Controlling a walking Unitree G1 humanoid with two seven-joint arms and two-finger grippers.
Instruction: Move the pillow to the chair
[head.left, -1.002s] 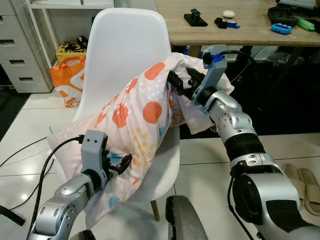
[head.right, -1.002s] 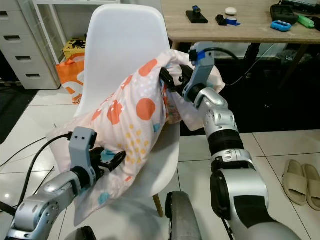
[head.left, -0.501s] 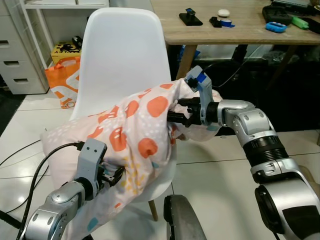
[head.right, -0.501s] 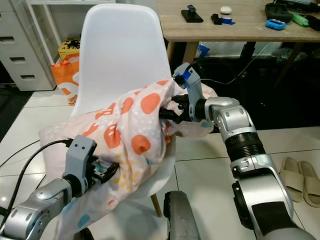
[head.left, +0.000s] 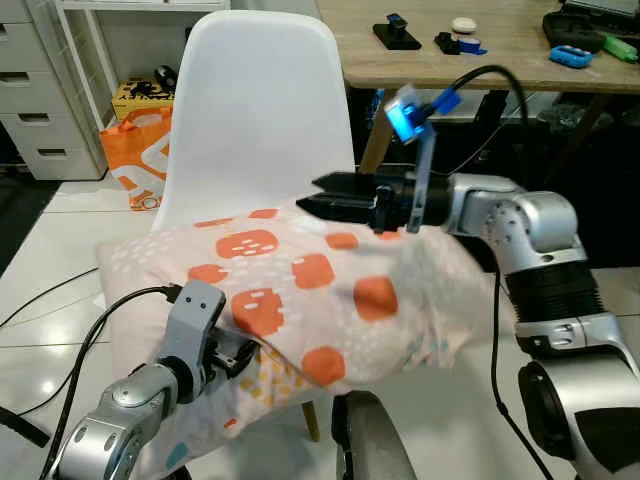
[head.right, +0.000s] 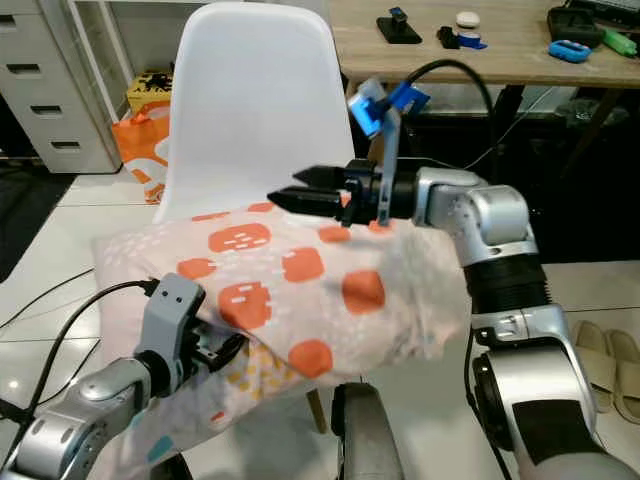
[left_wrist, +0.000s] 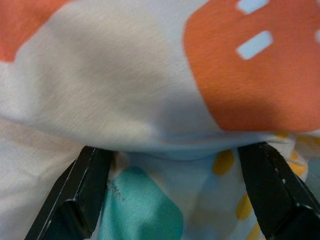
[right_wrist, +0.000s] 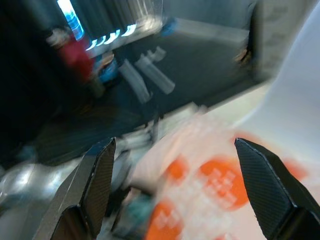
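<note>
- So the soft cream pillow with orange blobs and little white dashes (head.left: 300, 290) is lying flat across the seat of the white moulded plastic chair (head.left: 262, 110), spilling over the front edge toward the robot. Looks like it's basically where the task wants it.
- The right gripper (head.left: 322, 196) is hovering just above the pillow's back edge with its two black fingers spread apart and nothing between them. My guess is it's done with that corner, since the cloth under it is lying slack.
- The left gripper (head.left: 243, 351) is tucked under the near fold of the pillow, fabric draping right over its tips. It's probably propping up the overhanging bit so it isn't sliding off the seat.
- The left wrist view is giving the detail the head cameras can't: both black fingers (left_wrist: 82, 192) are standing wide apart with the cloth bunched between them, a teal patch and yellow dots right at the tips. I'd call that open, with fabric resting in the gap rather than pinched.
- The right wrist view is blurry, but it's showing orange spots of the pillow just beyond the open fingers, not touching them.
</note>
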